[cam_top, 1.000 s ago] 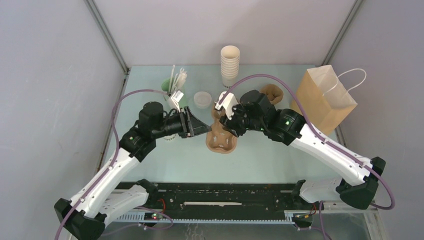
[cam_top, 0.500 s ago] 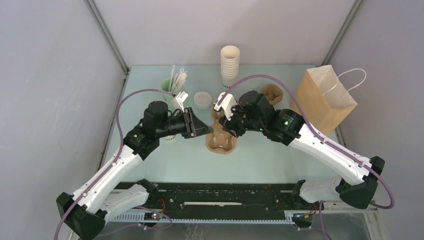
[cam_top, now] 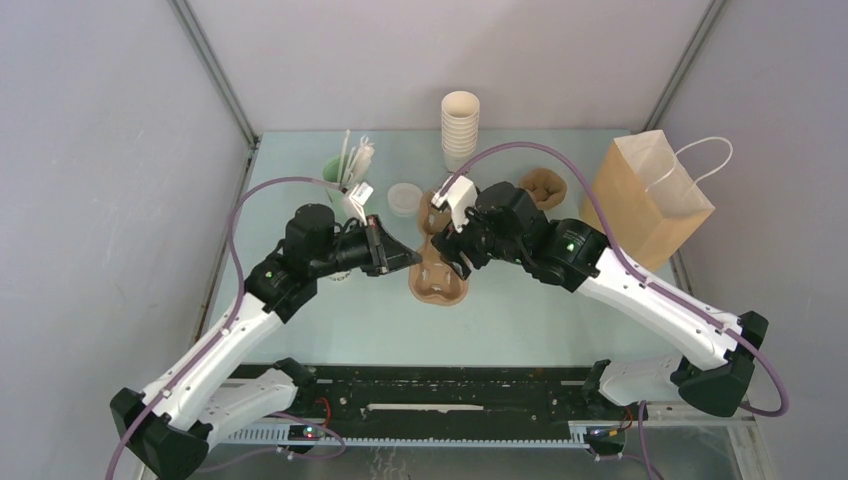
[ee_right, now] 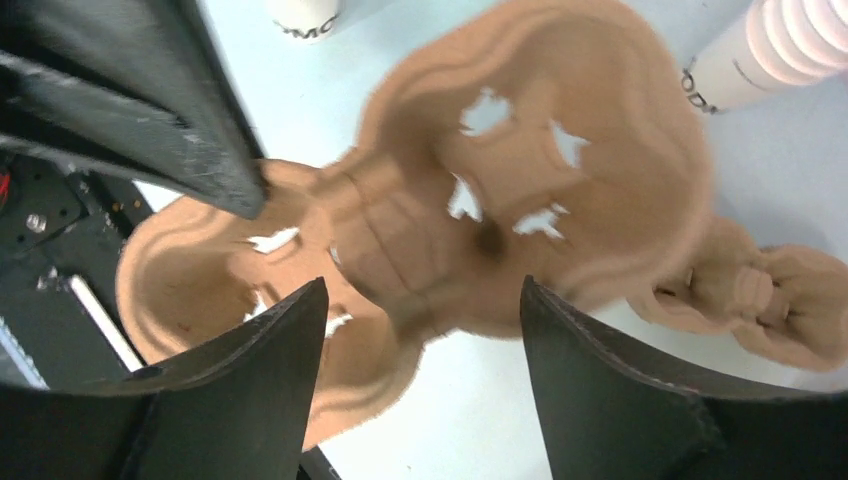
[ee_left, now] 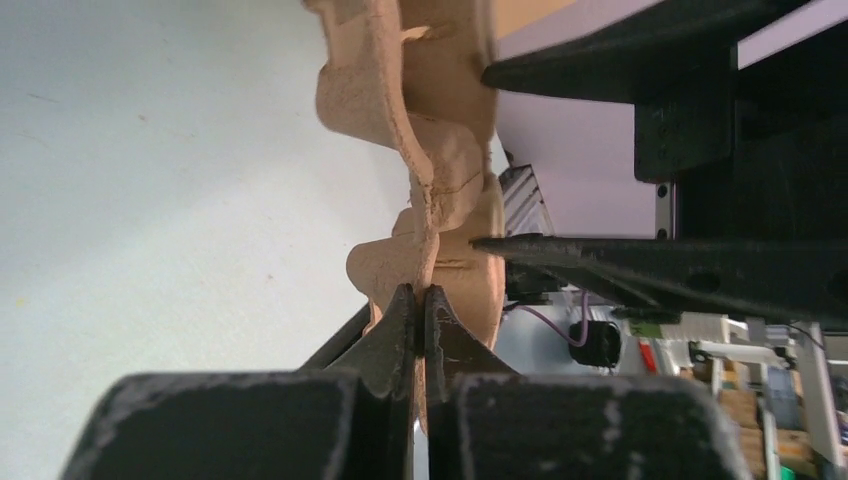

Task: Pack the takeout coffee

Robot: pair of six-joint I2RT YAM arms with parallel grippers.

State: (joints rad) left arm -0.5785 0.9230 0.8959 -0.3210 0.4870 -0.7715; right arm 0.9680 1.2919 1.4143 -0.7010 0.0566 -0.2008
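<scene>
While the left gripper (cam_top: 412,261) pinches the left rim of the brown pulp cup carrier (cam_top: 438,282), the right gripper (cam_top: 448,250) hangs over the same carrier with its jaws spread wide, holding nothing. Left wrist view: both fingers (ee_left: 400,335) pressed together on a thin edge of pulp, no gap showing. Right wrist view: two dark fingers (ee_right: 270,380) well apart, the carrier's wells below and between them, blurred; whether the tips touch the pulp, cannot tell.

White cup — the takeout coffee (cam_top: 405,198) — stands upright on the table (cam_top: 520,320) mostly hidden under the left gripper, free of both grippers and not in any well. A low stack of lids sits between the mint-green cup with straws (cam_top: 340,170) on its left and the tall stack of white cups (cam_top: 460,125) to its right and behind. A second pulp carrier (cam_top: 543,187) lies right of the stack's base. The brown paper bag (cam_top: 645,195) stands open at far right, well apart from the coffee.
</scene>
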